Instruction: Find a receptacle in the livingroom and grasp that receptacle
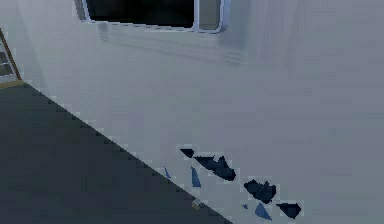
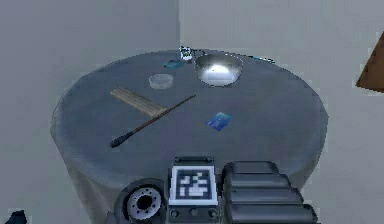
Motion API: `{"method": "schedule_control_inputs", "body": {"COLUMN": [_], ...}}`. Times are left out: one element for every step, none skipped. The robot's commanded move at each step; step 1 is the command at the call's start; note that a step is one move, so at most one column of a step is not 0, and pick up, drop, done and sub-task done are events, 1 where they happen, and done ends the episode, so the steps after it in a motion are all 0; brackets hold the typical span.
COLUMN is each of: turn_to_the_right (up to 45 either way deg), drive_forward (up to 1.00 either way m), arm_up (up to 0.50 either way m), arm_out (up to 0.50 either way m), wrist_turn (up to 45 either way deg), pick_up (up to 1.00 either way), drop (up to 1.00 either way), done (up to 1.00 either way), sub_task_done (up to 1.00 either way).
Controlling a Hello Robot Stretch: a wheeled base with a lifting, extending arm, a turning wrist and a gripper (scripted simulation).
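Lying low, arm (image 2: 262, 192) short of silver bowl (image 2: 218, 70).

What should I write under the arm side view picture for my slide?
Round grey table holding a shiny metal bowl, a wooden strip, a dark stick and a small blue thing.

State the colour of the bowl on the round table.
The bowl is shiny silver-grey, seen best in the arm side view.

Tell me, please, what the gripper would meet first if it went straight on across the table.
Probably the small blue thing, then the metal bowl; if the gripper rides below the table top, the rim comes first. Height is unclear.
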Motion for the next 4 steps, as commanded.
{"method": "schedule_control_inputs", "body": {"turn_to_the_right": [0.0, 0.0, 0.0, 0.0], "drive_forward": [0.0, 0.0, 0.0, 0.0], "arm_up": [0.0, 0.0, 0.0, 0.0], "arm_out": [0.44, 0.0, 0.0, 0.0], "wrist_turn": [0.0, 45.0, 45.0, 45.0], "pick_up": [0.0, 0.0, 0.0, 0.0], "drop": [0.0, 0.0, 0.0, 0.0], "done": [0.0, 0.0, 0.0, 0.0], "sub_task_done": [0.0, 0.0, 0.0, 0.0]}}
